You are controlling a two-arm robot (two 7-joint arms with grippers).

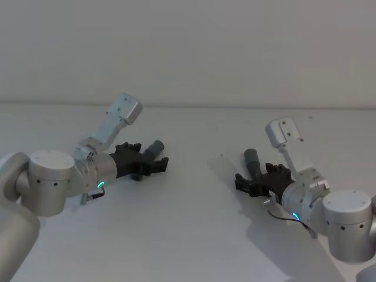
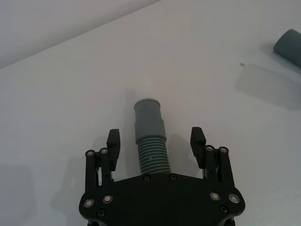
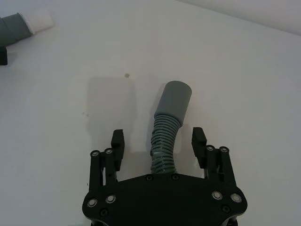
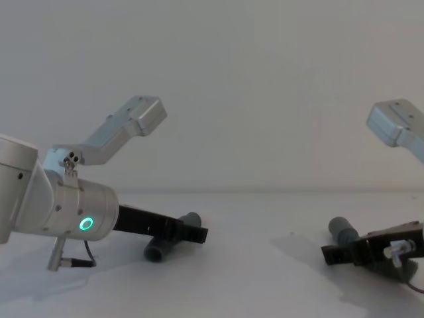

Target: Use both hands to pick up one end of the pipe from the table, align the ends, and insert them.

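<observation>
On the white table [image 1: 194, 235] lie two dark grey pipe pieces, well apart. My left gripper [image 2: 155, 140] is open and straddles the left piece [image 2: 151, 150], a ribbed body with a smooth end [image 2: 147, 112] poking out past the fingers [image 2: 113, 141]. Neither finger touches it. The right gripper [image 3: 158, 138] is open too, set around the right piece's ribbed body [image 3: 163, 146], whose wider smooth collar [image 3: 174, 97] points away from it. In the head view the left gripper [image 1: 150, 155] and the right gripper [image 1: 258, 176] sit low over the table, and their pipe ends [image 1: 155, 145] [image 1: 252, 157] point towards the far wall.
A pale wall [image 1: 188, 47] rises behind the table's far edge. Bare table lies between the two grippers and in front of them. The wrist camera housings [image 1: 123, 108] [image 1: 285, 132] stick up above both arms.
</observation>
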